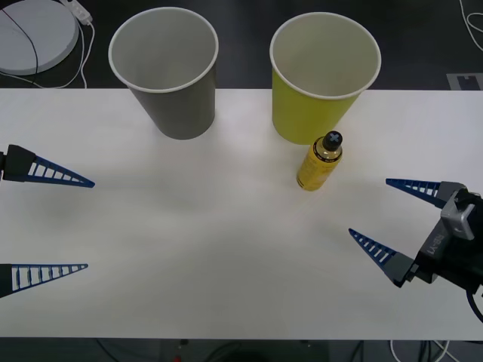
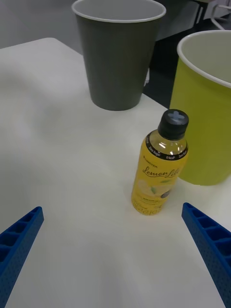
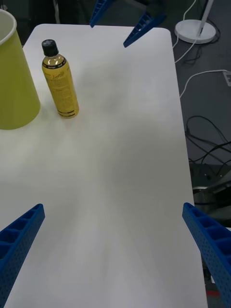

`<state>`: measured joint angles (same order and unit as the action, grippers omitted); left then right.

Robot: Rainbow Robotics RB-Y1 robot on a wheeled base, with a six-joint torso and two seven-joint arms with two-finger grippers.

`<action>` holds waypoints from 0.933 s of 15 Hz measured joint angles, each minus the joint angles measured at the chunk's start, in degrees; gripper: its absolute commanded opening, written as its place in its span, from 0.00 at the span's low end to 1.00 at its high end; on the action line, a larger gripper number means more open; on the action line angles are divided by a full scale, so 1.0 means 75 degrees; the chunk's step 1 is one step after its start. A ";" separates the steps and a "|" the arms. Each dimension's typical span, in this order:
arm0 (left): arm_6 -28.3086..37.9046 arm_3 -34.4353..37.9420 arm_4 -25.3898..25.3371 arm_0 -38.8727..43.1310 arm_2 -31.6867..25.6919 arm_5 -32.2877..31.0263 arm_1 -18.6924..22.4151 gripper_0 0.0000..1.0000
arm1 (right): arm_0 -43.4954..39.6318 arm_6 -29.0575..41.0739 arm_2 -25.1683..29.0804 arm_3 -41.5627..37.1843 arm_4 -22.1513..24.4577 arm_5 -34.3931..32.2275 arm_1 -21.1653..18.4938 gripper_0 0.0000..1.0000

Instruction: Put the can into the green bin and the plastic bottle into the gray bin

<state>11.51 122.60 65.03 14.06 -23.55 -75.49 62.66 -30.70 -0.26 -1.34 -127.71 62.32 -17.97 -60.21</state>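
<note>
**Bottle upright beside green bin, both grippers spread**

I see the plastic bottle (image 1: 320, 161) standing just before the green bin (image 1: 323, 77), the gray bin (image 1: 167, 72) to its left. My right gripper (image 1: 389, 215) hovers wide apart nearby; my left gripper (image 1: 79, 224) waits, equally spread.

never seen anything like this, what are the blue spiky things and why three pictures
The blue ribbed spikes are a two-armed robot's fingers. One picture looks down from above the arms: the left gripper and the right gripper, both with jaws open and holding nothing. The other two come from cameras on each wrist. On the white table stand a large gray paper cup, a large yellow-green paper cup, and a small plastic bottle of yellow liquid with a black cap, upright beside the yellow-green cup.
</note>
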 measured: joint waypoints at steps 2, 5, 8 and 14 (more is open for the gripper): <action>0.0000 0.0000 0.0000 0.0000 0.0000 0.0000 0.0000 1.00 | -0.0058 -0.0073 -0.0154 0.0010 0.0000 0.0600 0.0147 1.00; 0.0000 0.0000 0.0000 0.0000 0.0000 0.0000 0.0000 1.00 | -0.0219 -0.0109 -0.0173 0.0034 0.0000 0.1161 0.0420 1.00; 0.0000 0.0000 0.0000 0.0000 0.0000 0.0000 0.0000 1.00 | -0.0384 -0.0109 -0.0216 0.0038 0.0003 0.1636 0.0776 1.00; 0.0000 0.0000 0.0000 0.0000 0.0000 0.0000 0.0000 1.00 | -0.0079 -0.0024 -0.1608 0.0103 0.0569 0.3450 0.1423 1.00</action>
<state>11.51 122.61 65.03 14.06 -23.55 -75.49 62.67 -31.30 -0.44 -13.40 -126.93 66.58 7.90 -49.54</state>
